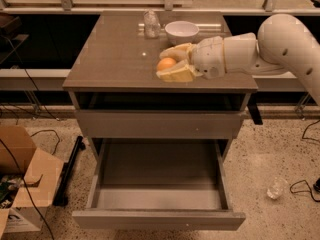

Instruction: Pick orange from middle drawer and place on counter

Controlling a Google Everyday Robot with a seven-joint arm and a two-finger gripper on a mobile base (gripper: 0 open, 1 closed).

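The orange [166, 64] is a small round fruit held between the yellowish fingers [176, 76] of my gripper [168, 64]. The gripper is shut on it and hovers over the front middle of the counter [115, 59], just above the glossy grey-brown top. My white arm [280, 44] reaches in from the right. The open drawer [159, 184] stands pulled out below, its matte grey inside bare. A closed flat drawer front [160, 124] sits above it.
A white bowl [181, 32] and a small clear glass [151, 25] stand at the back of the counter. A cardboard box [20, 179] sits on the floor at the left. A crumpled clear cup [276, 188] and cables lie on the floor at the right.
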